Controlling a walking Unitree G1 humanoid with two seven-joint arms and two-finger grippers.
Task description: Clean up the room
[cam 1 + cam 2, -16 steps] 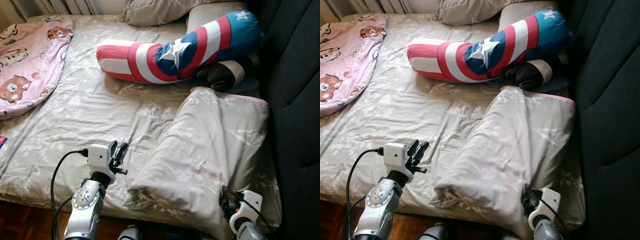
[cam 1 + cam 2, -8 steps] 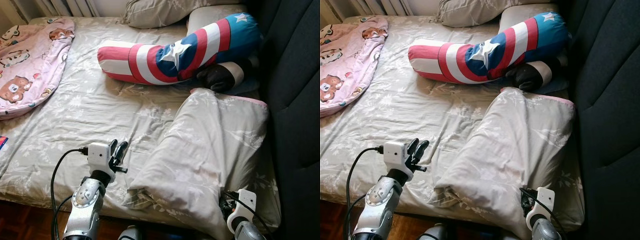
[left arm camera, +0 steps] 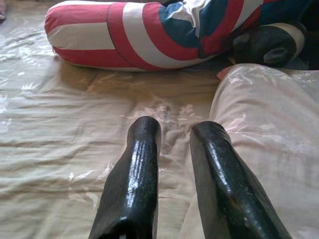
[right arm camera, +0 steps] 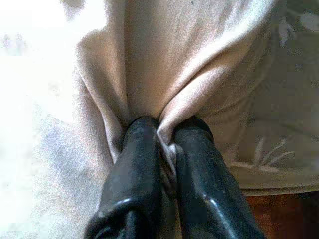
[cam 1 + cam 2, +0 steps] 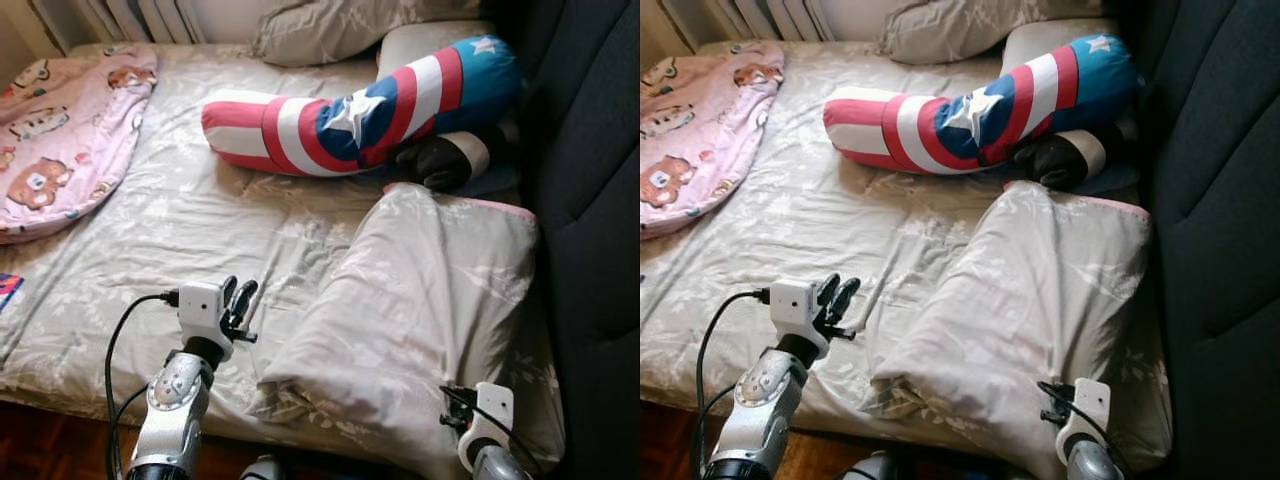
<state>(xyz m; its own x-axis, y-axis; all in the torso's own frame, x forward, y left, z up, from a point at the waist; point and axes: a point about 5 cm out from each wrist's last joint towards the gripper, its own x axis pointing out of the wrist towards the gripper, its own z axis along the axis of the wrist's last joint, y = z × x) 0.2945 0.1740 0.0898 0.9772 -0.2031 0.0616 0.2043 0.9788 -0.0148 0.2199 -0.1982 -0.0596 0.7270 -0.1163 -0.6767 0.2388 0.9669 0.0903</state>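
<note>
- A beige floral pillow [image 5: 420, 300] lies at the lower right of the head-camera frame, on a bed [image 5: 170, 230] covered in a matching beige floral sheet, its far edge showing pink trim.
- The right gripper [image 4: 167, 132] is clamped narrowly on a fold of the pillow's fabric at its near corner — the cloth bunches up between the two black fingers [image 4: 137, 164] in the right wrist view.
- The right arm's white wrist housing [image 5: 487, 415] shows at the bottom right of the frame, just beside the pillow's lower edge.
- The left gripper [image 5: 240, 300] hovers at lower centre-left, just beside the pillow's left edge; its fingers [image 3: 137, 169] stand slightly apart and hold nothing.
- A long bolster [image 5: 370, 115] in red, white and blue with a white star lies across the upper centre of the bed — a dark round cushion [image 5: 440, 160] sits against its right end.
- A pink blanket [image 5: 60, 140] printed with bears occupies the upper left.
- Another beige pillow [image 5: 330, 25] rests at the top edge, and a dark upholstered headboard [image 5: 590, 200] runs down the right side.
</note>
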